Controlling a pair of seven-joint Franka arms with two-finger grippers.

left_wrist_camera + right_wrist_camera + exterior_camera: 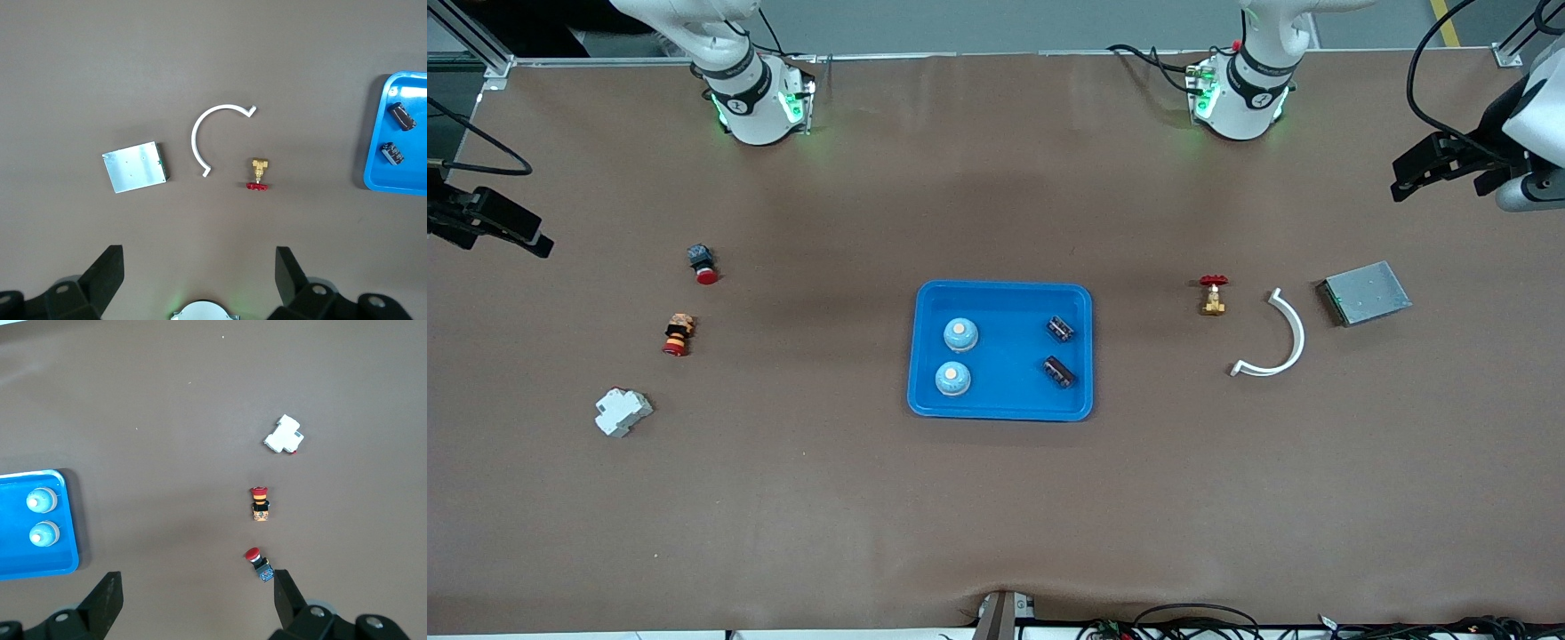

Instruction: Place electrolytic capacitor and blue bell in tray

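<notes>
The bright-blue tray [1005,356] lies at the middle of the table. Two blue bells [960,334] [952,379] sit in it toward the right arm's end, and two dark electrolytic capacitors [1059,328] [1059,371] lie in it toward the left arm's end. The left wrist view shows the tray's edge [380,133] with the capacitors [402,115]. The right wrist view shows the tray [17,547] with the bells [39,500]. My left gripper [1405,178] [199,270] is open and empty, raised over the left arm's end. My right gripper [534,242] [198,597] is open and empty, raised over the right arm's end.
Toward the left arm's end lie a brass valve with a red handle [1213,294], a white curved piece [1276,338] and a flat grey metal box [1366,292]. Toward the right arm's end lie a red push button [703,264], a red-orange button [678,334] and a white breaker [623,412].
</notes>
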